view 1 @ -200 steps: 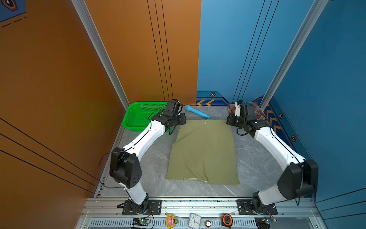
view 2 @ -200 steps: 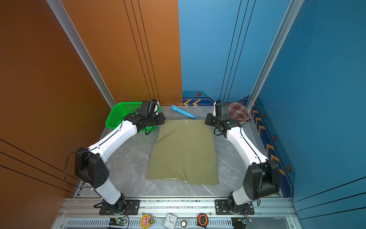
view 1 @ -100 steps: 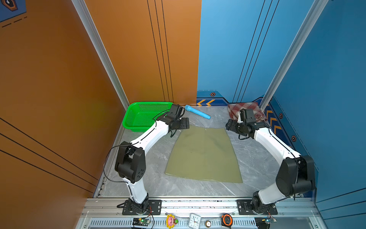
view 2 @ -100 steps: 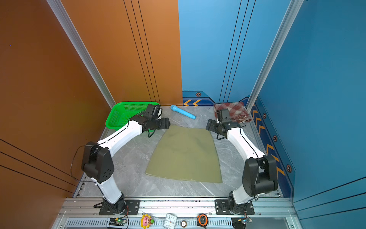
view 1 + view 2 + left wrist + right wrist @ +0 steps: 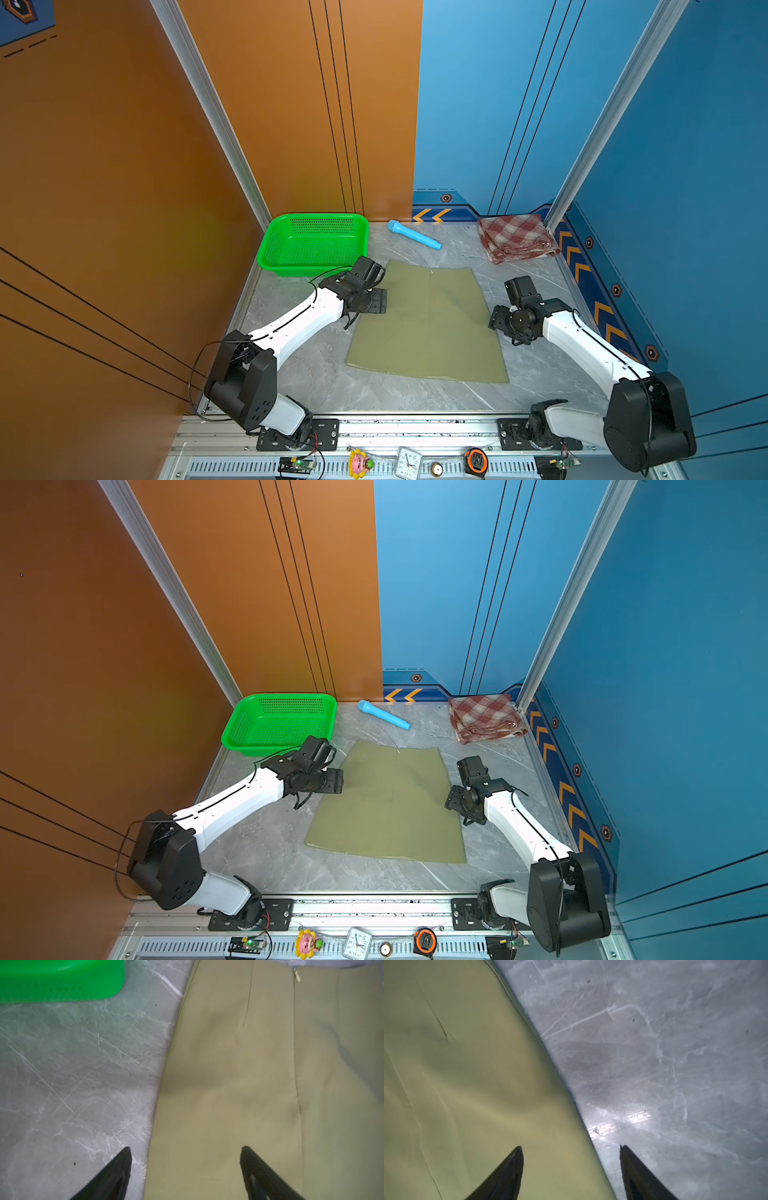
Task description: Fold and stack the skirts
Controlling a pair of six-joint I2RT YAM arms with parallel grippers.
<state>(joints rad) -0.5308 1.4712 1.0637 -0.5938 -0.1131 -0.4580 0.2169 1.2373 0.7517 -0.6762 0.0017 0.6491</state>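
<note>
An olive-green skirt (image 5: pixel 428 324) (image 5: pixel 390 804) lies spread flat in the middle of the table, its narrow end toward the back wall. A red-and-cream plaid skirt (image 5: pixel 515 243) (image 5: pixel 486 719) sits folded in the back right corner. My left gripper (image 5: pixel 376 299) (image 5: pixel 185 1148) is open, low over the olive skirt's left edge. One finger is above cloth, the other above bare table. At the skirt's right edge my right gripper (image 5: pixel 496 322) (image 5: pixel 570 1146) is open too and straddles the hem the same way. Neither holds anything.
A green mesh basket (image 5: pixel 313 245) stands at the back left, just behind the left wrist. A light-blue tube (image 5: pixel 413 235) lies behind the olive skirt. Walls close in on three sides. Small items, a clock (image 5: pixel 407 461) among them, line the front rail.
Both grippers opened and let go of the olive skirt's far corners. Both arms pulled back toward the front, along the skirt's sides. The skirt settled flat, slightly nearer the front.
</note>
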